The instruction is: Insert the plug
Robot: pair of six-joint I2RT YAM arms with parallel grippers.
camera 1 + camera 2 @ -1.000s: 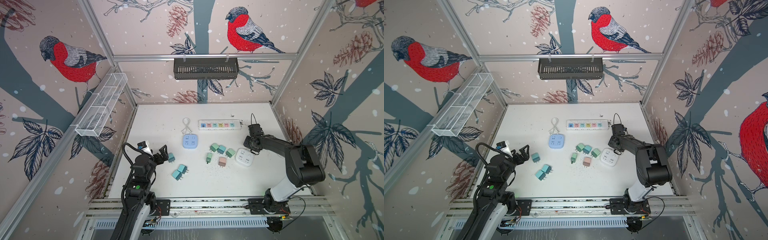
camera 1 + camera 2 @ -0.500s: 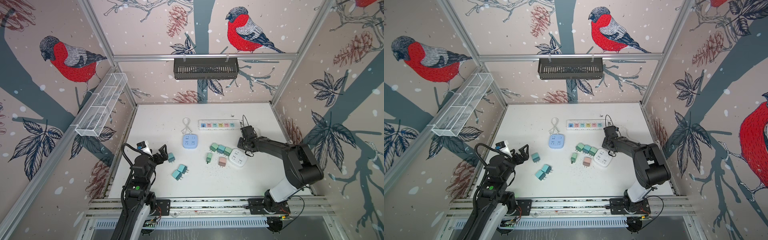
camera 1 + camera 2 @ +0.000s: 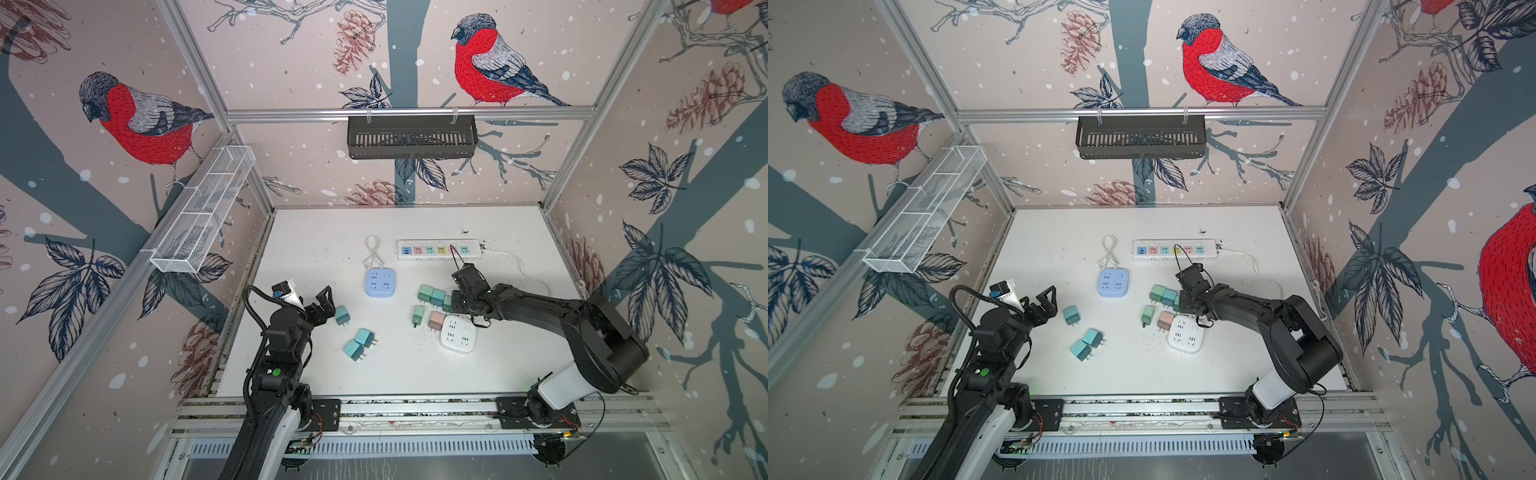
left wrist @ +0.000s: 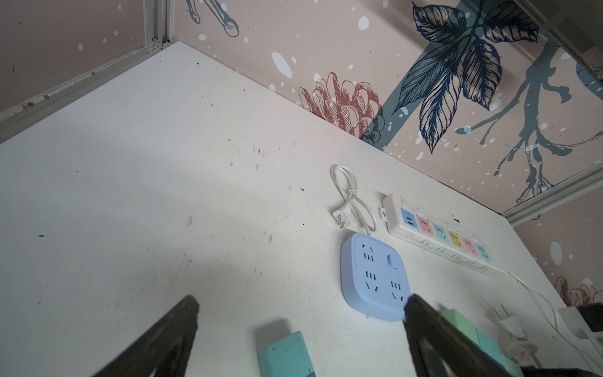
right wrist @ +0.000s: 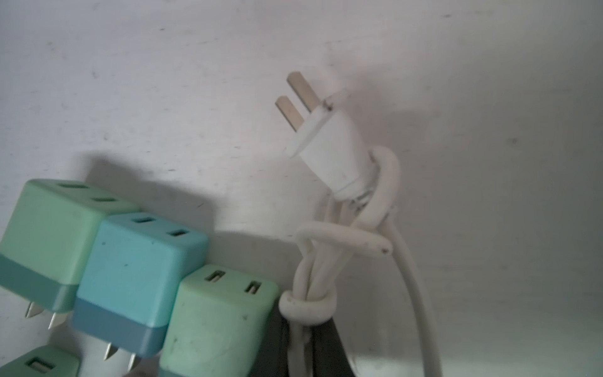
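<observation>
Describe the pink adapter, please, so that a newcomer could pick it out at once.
On the white table, find the white square socket. Just left of it in a top view lies a small cube adapter. It is the only pink one; its neighbours are green or teal.

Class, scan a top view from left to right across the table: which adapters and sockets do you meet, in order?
Lone teal adapter → blue square socket → green adapter left of the pink adapter → white square socket.
</observation>
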